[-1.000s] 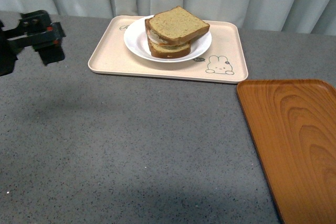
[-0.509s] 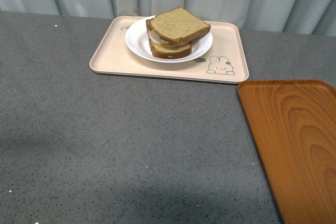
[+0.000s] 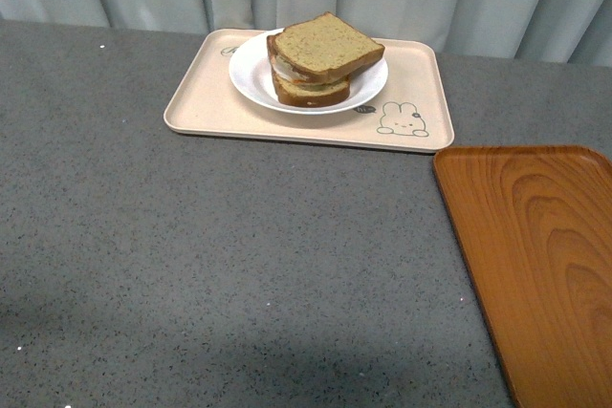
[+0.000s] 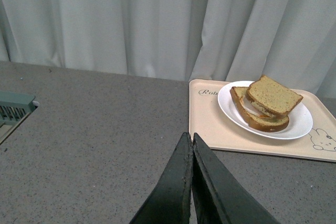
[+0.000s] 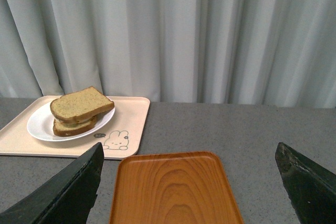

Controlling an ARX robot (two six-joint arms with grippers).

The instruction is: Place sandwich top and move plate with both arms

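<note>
The grey speckled table (image 3: 239, 265) is carrying an orange-brown wood-grain tray (image 3: 535, 255) beside a beige rectangular rabbit-print tray (image 3: 201, 102). The round white plate (image 3: 251, 74) is sitting on the beige tray, and the tan speckled sandwich top (image 3: 325, 45) is already lying on the stack, slightly askew. The left tool (image 4: 190, 145) is pressed closed on nothing; the right tool (image 5: 189, 177) is standing wide. In my judgement, both should be staying clear, with nothing left to lift.
</note>
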